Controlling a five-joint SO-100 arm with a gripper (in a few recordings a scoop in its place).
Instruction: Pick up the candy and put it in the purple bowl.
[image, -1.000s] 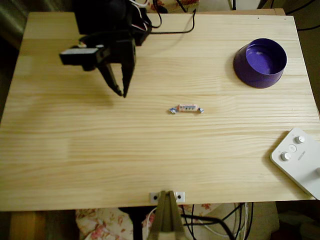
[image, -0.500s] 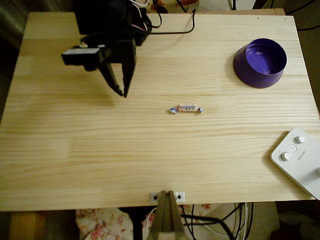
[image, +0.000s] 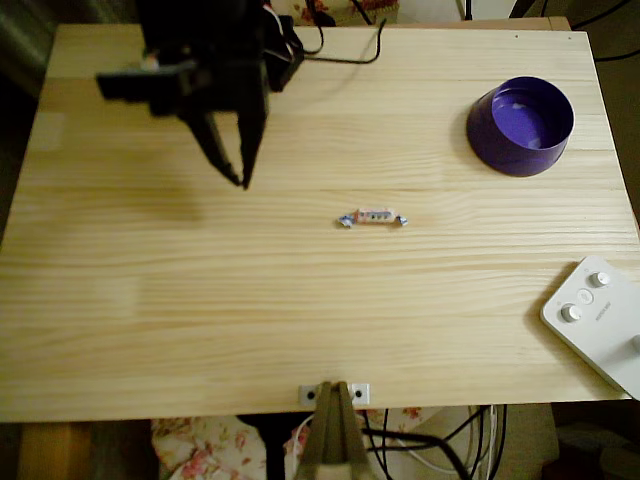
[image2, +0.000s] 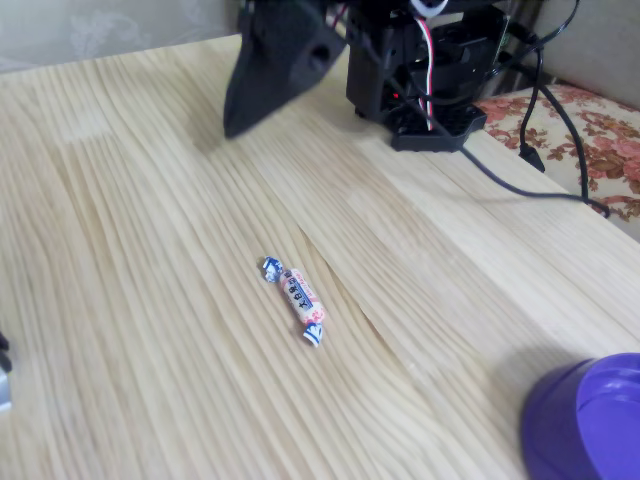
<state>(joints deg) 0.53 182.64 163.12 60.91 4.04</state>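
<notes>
The candy (image: 372, 217) (image2: 296, 298), a small wrapped sweet with bluish twisted ends, lies flat near the middle of the wooden table. The purple bowl (image: 521, 124) (image2: 590, 420) stands upright and empty at the table's far right in the overhead view. My black gripper (image: 242, 183) (image2: 232, 130) hangs over the table's upper left part in the overhead view, well to the left of the candy and apart from it. Its fingertips meet at a point and hold nothing. In the fixed view it is a blurred dark wedge.
A white device with round knobs (image: 600, 320) lies at the lower right corner. A clamp (image: 333, 400) grips the front edge. The arm's base (image2: 430, 70) and its cables (image2: 540, 170) sit at the back edge. Bare wood (image: 200, 300) surrounds the candy.
The gripper's wrist has risen slightly; its tips shifted only a little. The candy and the bowl have not moved.
</notes>
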